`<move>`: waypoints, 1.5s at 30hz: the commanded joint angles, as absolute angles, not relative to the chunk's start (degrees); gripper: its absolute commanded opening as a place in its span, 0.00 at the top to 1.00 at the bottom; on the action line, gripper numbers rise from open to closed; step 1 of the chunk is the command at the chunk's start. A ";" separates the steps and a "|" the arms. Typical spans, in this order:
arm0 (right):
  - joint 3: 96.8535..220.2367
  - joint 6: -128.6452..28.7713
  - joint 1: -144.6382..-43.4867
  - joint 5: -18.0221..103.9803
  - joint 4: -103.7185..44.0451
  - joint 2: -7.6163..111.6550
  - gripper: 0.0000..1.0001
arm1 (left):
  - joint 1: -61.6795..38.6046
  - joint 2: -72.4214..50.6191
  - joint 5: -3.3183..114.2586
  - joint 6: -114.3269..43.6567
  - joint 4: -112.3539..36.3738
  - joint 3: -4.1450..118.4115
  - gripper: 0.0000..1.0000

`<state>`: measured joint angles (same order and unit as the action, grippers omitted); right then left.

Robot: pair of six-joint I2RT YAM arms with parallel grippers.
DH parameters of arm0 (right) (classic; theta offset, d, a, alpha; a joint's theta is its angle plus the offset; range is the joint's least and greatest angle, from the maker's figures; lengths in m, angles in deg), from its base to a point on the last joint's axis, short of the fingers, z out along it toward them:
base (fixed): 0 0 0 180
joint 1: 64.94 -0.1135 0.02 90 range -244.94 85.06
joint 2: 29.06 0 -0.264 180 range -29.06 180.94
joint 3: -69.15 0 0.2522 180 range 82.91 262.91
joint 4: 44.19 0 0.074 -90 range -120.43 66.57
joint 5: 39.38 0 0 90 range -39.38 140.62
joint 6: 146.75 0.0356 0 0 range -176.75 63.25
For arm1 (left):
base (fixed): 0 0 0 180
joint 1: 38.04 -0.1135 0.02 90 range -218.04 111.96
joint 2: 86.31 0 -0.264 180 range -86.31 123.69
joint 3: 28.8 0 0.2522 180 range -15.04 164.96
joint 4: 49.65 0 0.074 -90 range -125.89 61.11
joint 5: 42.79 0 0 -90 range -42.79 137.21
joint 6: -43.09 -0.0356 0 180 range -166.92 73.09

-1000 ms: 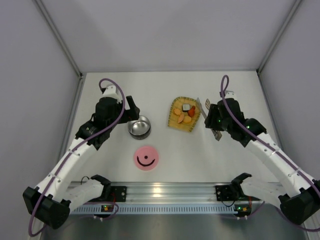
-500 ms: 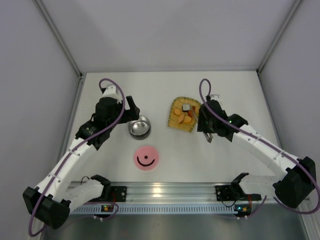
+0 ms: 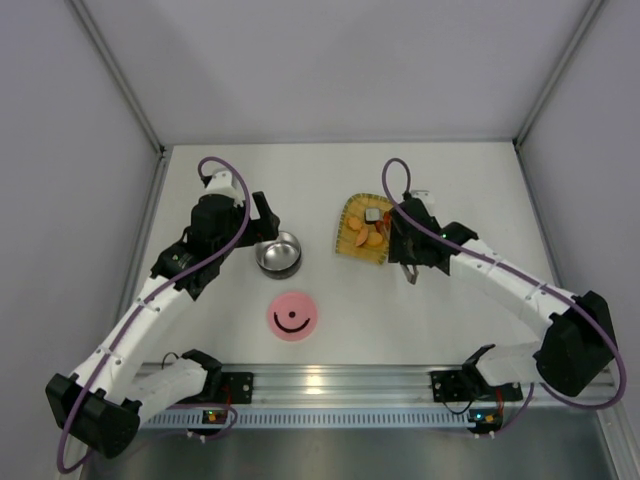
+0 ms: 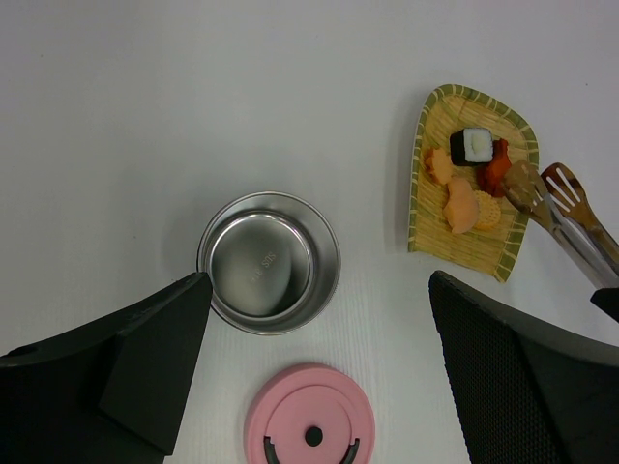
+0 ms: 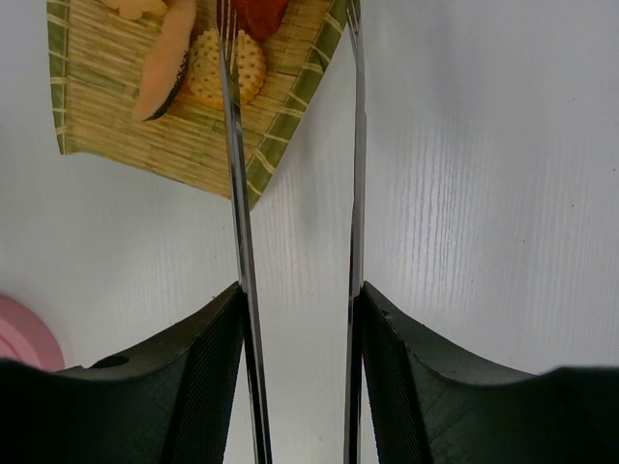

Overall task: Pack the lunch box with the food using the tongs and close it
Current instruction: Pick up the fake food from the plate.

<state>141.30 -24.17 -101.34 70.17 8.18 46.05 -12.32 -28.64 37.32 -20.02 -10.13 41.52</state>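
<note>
left pincer [image 4: 314,287]: spread wide, nothing in it, by the steel bowl [image 4: 269,263]
right pincer [image 5: 298,319]: pinching the tongs [image 5: 239,232], 1 arm against each finger
tongs tips: 1 over the woven tray [image 4: 418,208] beside the red piece [image 4: 496,166], 1 just off its edge
food [image 4: 462,198]: all on the tray
bowl: empty, on the desk [image 3: 330,180], left of the tray
pink lid [image 4: 309,425]: flat on the desk, near the bowl, apart

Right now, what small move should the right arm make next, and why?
Probably nudge the tongs further over the tray: one tip sits beside the red piece, the other hangs outside the rim, and the bowl is empty.
</note>
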 commanded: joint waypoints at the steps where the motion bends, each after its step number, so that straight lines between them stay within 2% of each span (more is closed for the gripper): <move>1: 144.78 -24.23 -102.82 71.19 3.93 46.87 0.52 | -12.02 -28.48 37.72 -20.46 -10.93 41.04 0.01; 30: 146.90 -24.58 -103.43 71.19 1.74 54.26 0.55 | -12.11 -28.39 37.63 -20.64 -10.66 40.95 0.01; 40: 148.47 -24.85 -103.52 71.89 2.61 54.09 0.73 | -12.11 -28.12 37.63 -20.64 -10.66 41.13 0.01; 45: 149.62 -25.11 -103.61 72.94 4.55 51.19 0.77 | -12.11 -27.86 37.72 -20.55 -10.84 41.04 0.01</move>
